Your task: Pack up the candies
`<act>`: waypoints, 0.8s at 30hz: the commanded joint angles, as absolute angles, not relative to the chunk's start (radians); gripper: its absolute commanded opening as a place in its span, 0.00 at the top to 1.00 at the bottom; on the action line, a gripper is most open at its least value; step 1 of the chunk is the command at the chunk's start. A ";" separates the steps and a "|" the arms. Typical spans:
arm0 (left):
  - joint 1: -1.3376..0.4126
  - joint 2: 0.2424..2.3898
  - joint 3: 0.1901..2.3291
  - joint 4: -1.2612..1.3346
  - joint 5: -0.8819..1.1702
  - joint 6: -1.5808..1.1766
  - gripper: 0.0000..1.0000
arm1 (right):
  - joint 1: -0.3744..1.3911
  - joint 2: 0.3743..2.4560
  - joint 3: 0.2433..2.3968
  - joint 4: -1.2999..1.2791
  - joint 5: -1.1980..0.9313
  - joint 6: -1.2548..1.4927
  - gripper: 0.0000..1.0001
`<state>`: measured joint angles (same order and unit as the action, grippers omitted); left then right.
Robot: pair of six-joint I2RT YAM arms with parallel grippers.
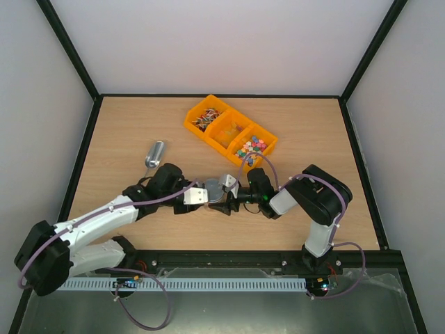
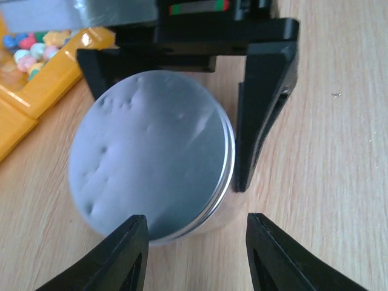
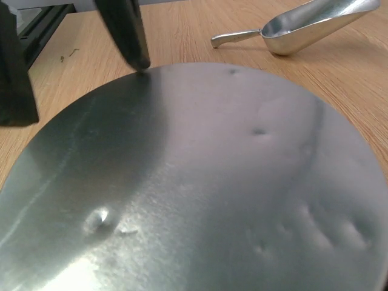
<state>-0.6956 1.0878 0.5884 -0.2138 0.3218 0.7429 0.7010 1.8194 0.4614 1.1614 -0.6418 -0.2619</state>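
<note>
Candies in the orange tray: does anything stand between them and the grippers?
Yes: the grey round disc sits directly between the left gripper and the right gripper. Beyond it, only bare table shows before the candies in the orange tray.

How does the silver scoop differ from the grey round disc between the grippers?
The scoop is a long hollow trough with a handle; the disc is round with a flat, dented face. The scoop lies free on the table; the disc is held between the fingers of the right gripper. Both are bare silvery metal.
</note>
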 commanded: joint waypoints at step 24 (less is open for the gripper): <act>-0.769 1.133 0.559 -0.081 0.221 0.759 0.75 | 0.720 1.832 0.442 1.145 -0.713 -0.318 0.60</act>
